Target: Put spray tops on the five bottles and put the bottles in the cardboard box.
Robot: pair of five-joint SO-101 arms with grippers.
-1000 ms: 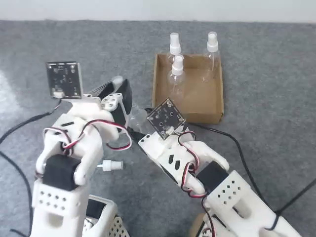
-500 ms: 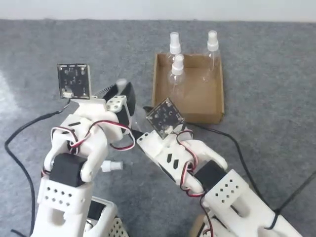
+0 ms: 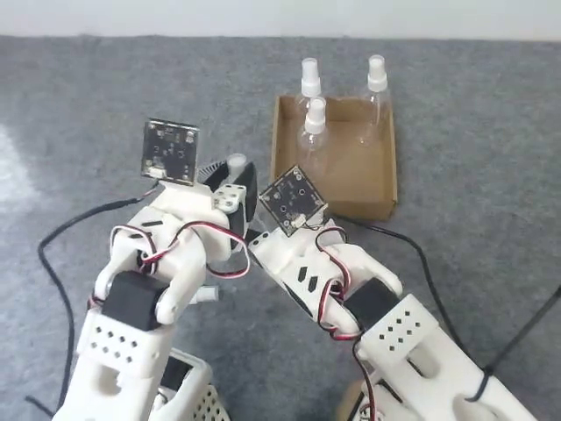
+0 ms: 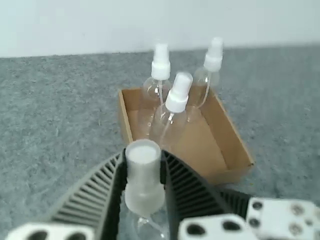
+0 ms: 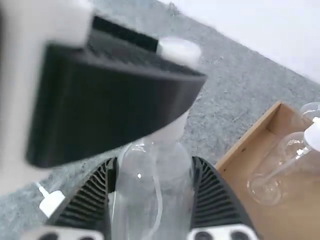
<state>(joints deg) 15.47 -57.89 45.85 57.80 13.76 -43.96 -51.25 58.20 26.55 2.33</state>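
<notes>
My right gripper [image 5: 152, 186] is shut on the body of a clear bottle [image 5: 152, 200], held upright just left of the cardboard box [image 3: 381, 189]. My left gripper [image 4: 143, 167] is shut on a white spray top [image 4: 143, 175] that sits at the neck of that bottle [image 4: 145, 227]. From above, this spray top [image 3: 235, 164] shows between the two arms, near the box's left wall. Three bottles with spray tops stand in the box: one in front [image 3: 313, 132] and two at the back [image 3: 308, 83] [image 3: 375, 88]. Another loose spray top [image 5: 50, 202] lies on the carpet.
Grey carpet [image 3: 473, 132] covers the table. Black cables [image 3: 421, 254] run on the right and another [image 3: 53, 263] on the left. A white perforated part [image 3: 193, 395] sits at the near edge. The box has free floor [image 4: 205, 150] at its near right.
My left arm has swung to the right with the spray top, bringing it over the bottle that my right gripper holds. The right arm has barely moved.
</notes>
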